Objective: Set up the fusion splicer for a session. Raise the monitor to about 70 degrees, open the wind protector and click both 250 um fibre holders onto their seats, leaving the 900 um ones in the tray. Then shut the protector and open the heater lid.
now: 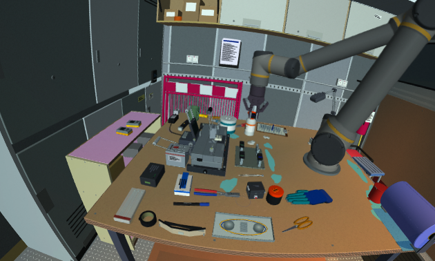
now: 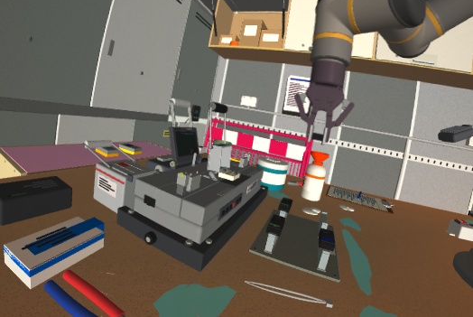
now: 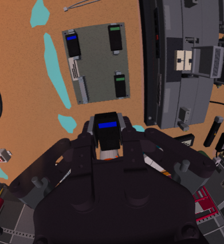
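A black fibre holder with a blue label (image 3: 107,131) sits between the fingers of my gripper (image 3: 107,134), which is closed on it, high above the back of the bench. The gripper (image 2: 323,129) hangs over the white bottle (image 2: 314,176). Below lies the grey holder tray (image 2: 299,245) with one blue-labelled holder (image 3: 72,45) and two green-labelled ones (image 3: 115,37) (image 3: 120,85). The splicer (image 2: 198,199) stands left of the tray, its monitor (image 2: 184,145) raised and its wind protector (image 3: 208,61) open.
The white bottle with an orange cap (image 1: 250,125) stands right under the gripper. A teal-banded tub (image 2: 272,172) and a red-white barrier (image 1: 201,98) stand behind the splicer. Tweezers (image 2: 289,292) lie in front of the tray.
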`<action>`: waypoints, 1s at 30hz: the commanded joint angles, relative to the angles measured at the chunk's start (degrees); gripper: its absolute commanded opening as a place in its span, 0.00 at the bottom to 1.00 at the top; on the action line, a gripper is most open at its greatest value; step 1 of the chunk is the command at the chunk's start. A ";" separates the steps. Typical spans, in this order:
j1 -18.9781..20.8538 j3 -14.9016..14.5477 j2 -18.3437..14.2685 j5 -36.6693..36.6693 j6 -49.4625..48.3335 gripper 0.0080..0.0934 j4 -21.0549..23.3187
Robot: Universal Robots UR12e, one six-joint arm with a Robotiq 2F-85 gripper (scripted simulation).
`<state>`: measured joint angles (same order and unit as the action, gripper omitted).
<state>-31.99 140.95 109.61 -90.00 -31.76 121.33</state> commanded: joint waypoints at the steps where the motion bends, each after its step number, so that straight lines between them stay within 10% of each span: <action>1: 0.41 -1.02 -1.58 0.01 0.39 0.00 0.60; 16: 4.72 -15.55 -19.64 0.00 4.51 0.00 4.18; 30: 4.94 -13.99 -24.35 0.00 4.72 0.00 10.30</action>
<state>-27.04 126.96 85.27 -90.00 -27.04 131.75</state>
